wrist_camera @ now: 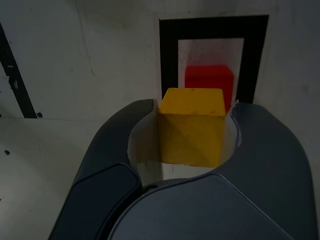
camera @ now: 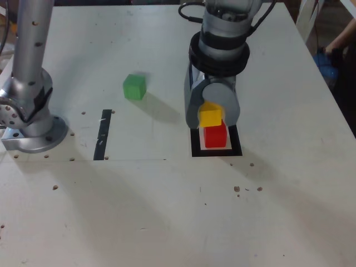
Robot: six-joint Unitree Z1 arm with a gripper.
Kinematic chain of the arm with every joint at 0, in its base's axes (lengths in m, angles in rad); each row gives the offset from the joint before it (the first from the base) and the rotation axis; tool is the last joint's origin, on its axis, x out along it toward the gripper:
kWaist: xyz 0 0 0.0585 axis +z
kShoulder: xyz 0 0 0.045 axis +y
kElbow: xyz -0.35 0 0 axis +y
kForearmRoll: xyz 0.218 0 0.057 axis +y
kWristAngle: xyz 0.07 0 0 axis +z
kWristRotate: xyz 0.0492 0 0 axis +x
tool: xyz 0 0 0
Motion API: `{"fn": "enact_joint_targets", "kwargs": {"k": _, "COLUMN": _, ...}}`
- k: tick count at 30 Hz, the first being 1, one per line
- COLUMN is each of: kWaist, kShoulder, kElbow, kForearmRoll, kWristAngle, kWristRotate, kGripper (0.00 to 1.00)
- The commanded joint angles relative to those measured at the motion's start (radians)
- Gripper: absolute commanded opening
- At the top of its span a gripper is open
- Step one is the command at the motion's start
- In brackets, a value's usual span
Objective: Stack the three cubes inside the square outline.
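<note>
The gripper [wrist_camera: 192, 131] is clamped on the yellow cube [wrist_camera: 191, 126], one jaw on each side of it, and the cube is up off the table. Right under it sits the red cube [camera: 215, 136], inside the square outline [camera: 196, 146]; in the exterior view the yellow one looks like it's just above or maybe touching the red one's top, can't tell which. The green cube [camera: 134, 87] sits well away from the outline, toward the exterior view's left. A thin black strip [camera: 102, 135] lies further left of the outline, and the arm's base [camera: 30, 125] is past that on the white table [camera: 167, 211].
</note>
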Motion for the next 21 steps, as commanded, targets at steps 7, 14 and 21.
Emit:
{"fn": "enact_joint_targets", "kwargs": {"k": 7, "kWaist": 0.015, "kShoulder": 0.018, "kElbow": 0.017, "kForearmRoll": -0.031, "kWristAngle": -0.002, "kWristRotate": 0.017, "kGripper": 0.26}}
{"fn": "enact_joint_targets", "kwargs": {"k": 14, "kWaist": 0.016, "kShoulder": 0.023, "kElbow": 0.009, "kForearmRoll": -0.031, "kWristAngle": 0.003, "kWristRotate": 0.023, "kGripper": 0.26}}
{"fn": "enact_joint_targets", "kwargs": {"k": 21, "kWaist": 0.016, "kShoulder": 0.035, "kElbow": -0.005, "kForearmRoll": -0.031, "kWristAngle": 0.003, "kWristRotate": 0.023, "kGripper": 0.26}}
